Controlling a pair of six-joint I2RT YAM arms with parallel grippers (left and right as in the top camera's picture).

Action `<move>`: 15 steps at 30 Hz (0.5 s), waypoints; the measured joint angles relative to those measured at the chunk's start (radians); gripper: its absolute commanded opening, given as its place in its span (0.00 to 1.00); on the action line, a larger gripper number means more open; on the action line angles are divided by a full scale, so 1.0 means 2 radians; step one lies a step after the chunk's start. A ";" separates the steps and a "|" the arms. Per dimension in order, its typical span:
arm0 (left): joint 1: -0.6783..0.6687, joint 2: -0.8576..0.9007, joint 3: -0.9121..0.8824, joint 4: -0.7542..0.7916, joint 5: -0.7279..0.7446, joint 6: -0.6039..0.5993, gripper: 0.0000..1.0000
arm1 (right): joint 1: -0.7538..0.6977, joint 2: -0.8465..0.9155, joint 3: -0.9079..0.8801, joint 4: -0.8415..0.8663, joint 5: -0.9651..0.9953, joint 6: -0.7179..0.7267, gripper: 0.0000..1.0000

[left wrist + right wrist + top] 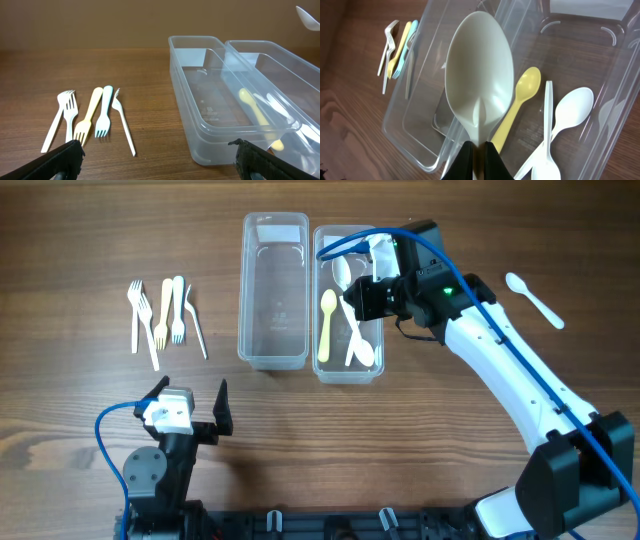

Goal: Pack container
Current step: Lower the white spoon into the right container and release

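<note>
Brown wood-grain surface [80, 240] fills the overhead view, with two clear rectangular plastic containers touching side by side near the middle of its far edge. The left-hand container [243, 290] is empty. The right-hand container [348, 378] holds a pale yellow plastic spoon [326, 325] and white plastic spoons [360, 345]. Five plastic forks [165, 315], white, yellow and light blue, lie in a row toward the left edge, and a lone white plastic spoon [533, 298] lies toward the right edge. The right fingers [352, 298] hang over the right-hand container, pinched tight on the handle of a large off-white plastic spoon [343, 272]. The left fingers [222, 405] are spread wide near the near edge, holding nothing.

From the left wrist, both left fingers [60, 160] frame the forks [89, 117] and the empty container [180, 90]; the yellow spoon [252, 107] shows through the walls of the second container [260, 45].

From the right wrist, the right fingers [470, 165] clamp the off-white spoon [480, 75], bowl up, above the yellow spoon [522, 97] and a white spoon [570, 112], with the forks [397, 47] beyond.
</note>
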 measured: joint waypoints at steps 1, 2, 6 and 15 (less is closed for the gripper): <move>0.000 0.000 0.000 0.000 0.000 0.000 1.00 | 0.000 0.000 0.000 0.000 0.000 0.000 0.04; 0.000 0.000 0.000 0.000 0.000 0.000 1.00 | 0.000 0.000 0.000 0.000 0.000 0.000 0.04; 0.000 0.000 0.000 0.000 0.000 0.000 1.00 | 0.000 0.000 0.000 -0.006 0.000 0.000 0.04; 0.000 0.000 0.000 0.000 0.000 0.000 1.00 | 0.000 0.000 0.000 -0.016 0.065 0.023 0.04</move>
